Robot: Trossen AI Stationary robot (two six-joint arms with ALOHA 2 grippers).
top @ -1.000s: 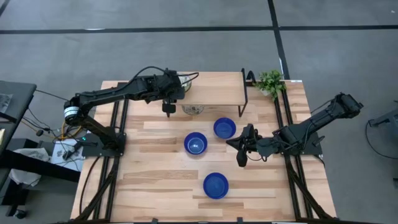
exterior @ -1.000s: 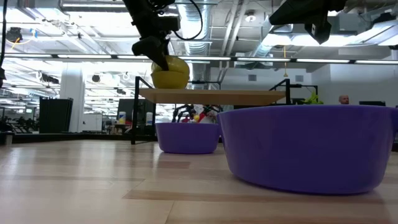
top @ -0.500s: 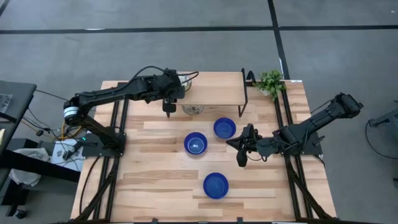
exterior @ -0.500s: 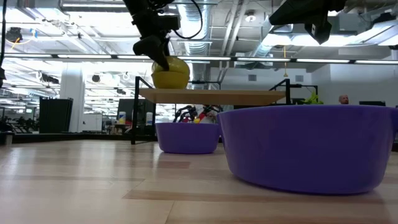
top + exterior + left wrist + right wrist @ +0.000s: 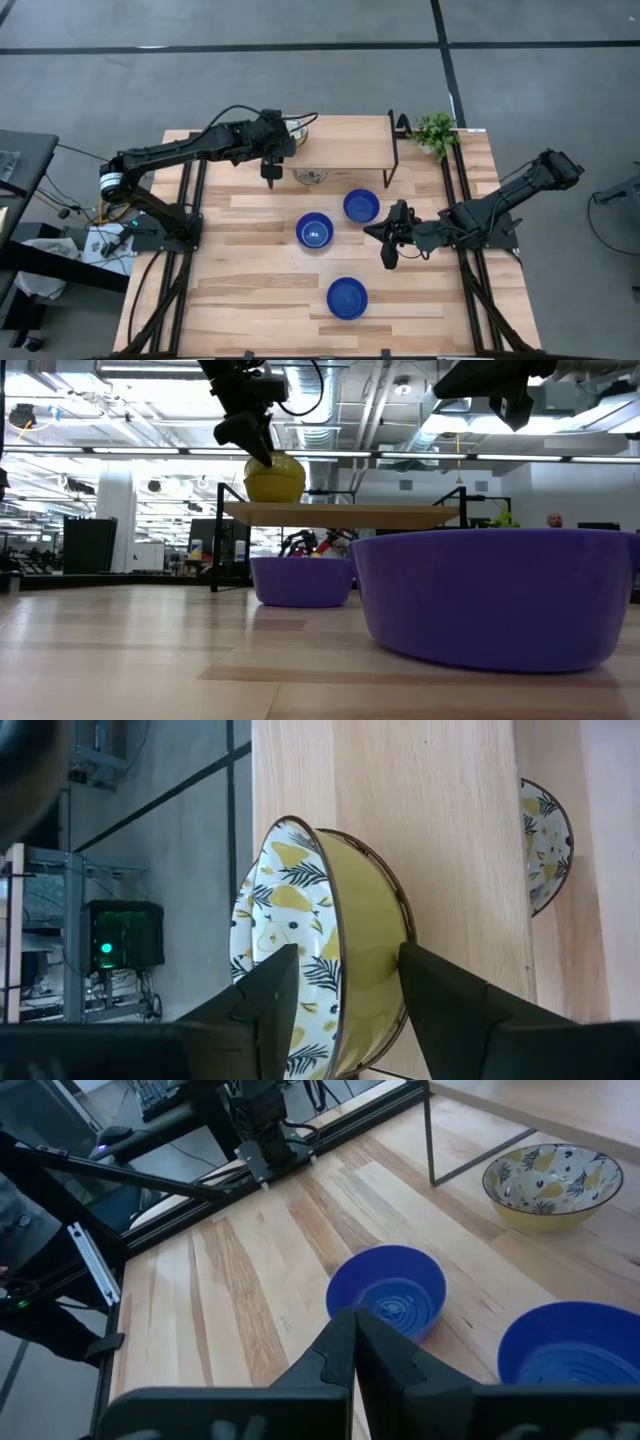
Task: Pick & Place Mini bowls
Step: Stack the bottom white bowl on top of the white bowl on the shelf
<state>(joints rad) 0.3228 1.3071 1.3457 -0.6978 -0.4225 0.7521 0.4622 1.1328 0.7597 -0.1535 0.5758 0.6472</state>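
The left gripper (image 5: 272, 158) hangs just above a yellow bowl (image 5: 330, 950) that sits on the raised wooden shelf (image 5: 345, 140) at the back of the worktop (image 5: 250, 270). In the left wrist view its 2 fingers (image 5: 265, 995) stand apart, one on each side of the bowl's rim, spread and not clamped on it. A second patterned bowl (image 5: 311, 177) lies on the worktop under the shelf's front edge.

Against the picture from 0.5 s ago, the left gripper in the low view sits a little higher over the yellow bowl; the bowls and the right arm have not shifted.

3 blue bowls rest on the worktop: one (image 5: 361, 206) near the shelf leg, one (image 5: 314, 231) at the middle, one (image 5: 347, 298) toward the front edge. The right gripper (image 5: 389, 238) waits beside the first 2, fingers pressed together with nothing between them.

The yellow bowl is round and glazed, with a dark rim and a white inside printed with yellow fruit and dark leaves. The blue bowls are glossy and plain. The worktop is pale wood planking; the shelf has thin black metal legs.
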